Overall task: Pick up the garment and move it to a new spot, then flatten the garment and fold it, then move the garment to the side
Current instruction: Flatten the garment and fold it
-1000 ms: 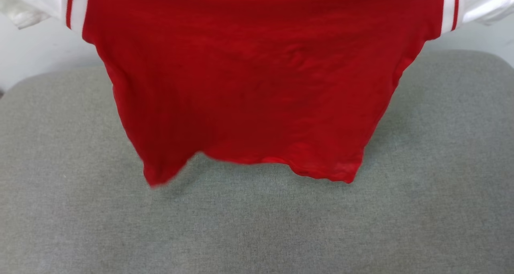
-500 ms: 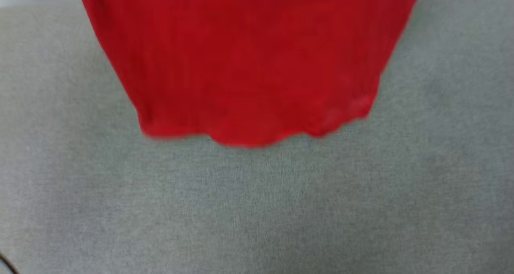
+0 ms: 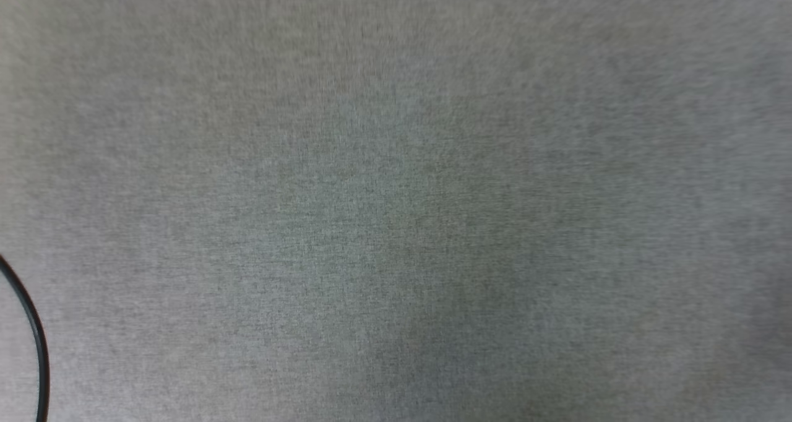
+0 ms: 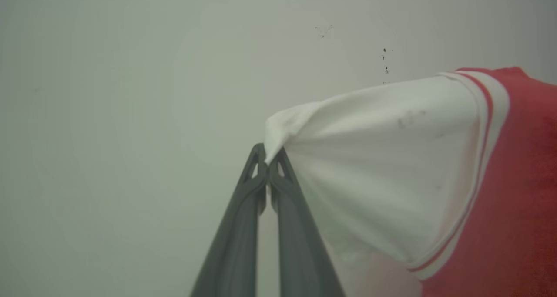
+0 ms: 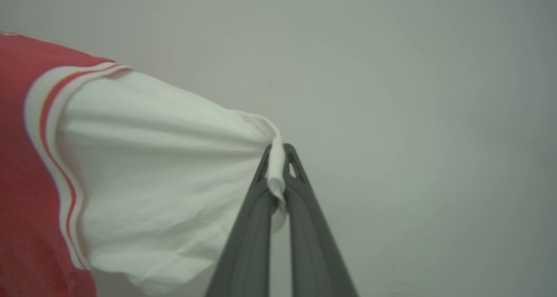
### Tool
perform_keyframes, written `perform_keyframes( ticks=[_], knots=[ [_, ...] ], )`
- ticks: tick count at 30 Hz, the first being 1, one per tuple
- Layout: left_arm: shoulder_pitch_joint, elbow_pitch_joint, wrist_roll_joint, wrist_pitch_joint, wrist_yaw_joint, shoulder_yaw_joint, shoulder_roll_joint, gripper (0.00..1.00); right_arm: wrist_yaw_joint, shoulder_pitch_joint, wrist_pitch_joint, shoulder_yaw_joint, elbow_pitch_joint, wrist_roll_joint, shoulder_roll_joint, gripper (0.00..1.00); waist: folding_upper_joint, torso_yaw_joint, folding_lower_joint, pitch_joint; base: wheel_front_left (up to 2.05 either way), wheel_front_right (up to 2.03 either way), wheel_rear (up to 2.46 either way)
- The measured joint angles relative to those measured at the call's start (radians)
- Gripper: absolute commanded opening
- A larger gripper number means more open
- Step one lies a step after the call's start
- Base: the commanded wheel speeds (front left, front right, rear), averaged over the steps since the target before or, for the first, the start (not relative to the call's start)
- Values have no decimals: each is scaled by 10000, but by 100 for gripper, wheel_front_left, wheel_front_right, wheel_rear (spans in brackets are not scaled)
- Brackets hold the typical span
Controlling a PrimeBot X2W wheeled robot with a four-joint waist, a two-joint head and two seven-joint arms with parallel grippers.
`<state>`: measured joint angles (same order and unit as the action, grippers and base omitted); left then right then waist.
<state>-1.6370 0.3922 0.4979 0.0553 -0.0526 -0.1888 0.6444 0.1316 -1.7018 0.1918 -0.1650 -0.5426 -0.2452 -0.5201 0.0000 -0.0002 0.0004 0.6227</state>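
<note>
Against a pale backdrop (image 4: 109, 114), the left claw (image 4: 267, 161) and the right claw (image 5: 278, 157) each clench one white sleeve tip of the red short-sleeved jersey T-shirt (image 4: 513, 192).

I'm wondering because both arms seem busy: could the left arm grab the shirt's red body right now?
Probably not. The left tool is shut on the tip of the jersey's white sleeve, so it would have to let go first; the red body lies beyond that sleeve.
</note>
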Motion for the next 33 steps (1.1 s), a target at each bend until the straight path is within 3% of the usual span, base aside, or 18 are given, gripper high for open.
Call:
perform_keyframes(
  ticks=[7, 15, 22, 30, 33],
  knots=[
    [-619, 1973, -115, -1300, -324, -550, -918, 0, -2, -419, -1149, -77, -1597, 623, 604, 0, 0, 215, 0, 949, 0, 0, 0],
    [1222, 2949, 42, -2370, -629, -1335, -1639, 0, -2, 1149, -2077, -1032, -2470, 337, 637, 0, 0, 380, -1, 670, 0, 0, 0],
    [3891, 3032, 343, -2838, -723, -1875, -1636, 0, -2, 3551, -2631, -1712, -2694, -773, 454, 0, 0, 389, -2, -274, 0, 0, 0],
    [7702, 1975, 903, -2782, -748, -2307, -1379, 0, -2, 7220, -3375, -2815, -1726, -1827, -280, 0, 0, 329, -4, -1797, 0, 0, 0],
    [9268, 1350, 1149, -2610, -499, -2416, -1300, 0, -2, 8563, -3300, -3208, -1269, -2274, -577, 0, 0, 309, -5, -2355, 0, 0, 0]
  ],
)
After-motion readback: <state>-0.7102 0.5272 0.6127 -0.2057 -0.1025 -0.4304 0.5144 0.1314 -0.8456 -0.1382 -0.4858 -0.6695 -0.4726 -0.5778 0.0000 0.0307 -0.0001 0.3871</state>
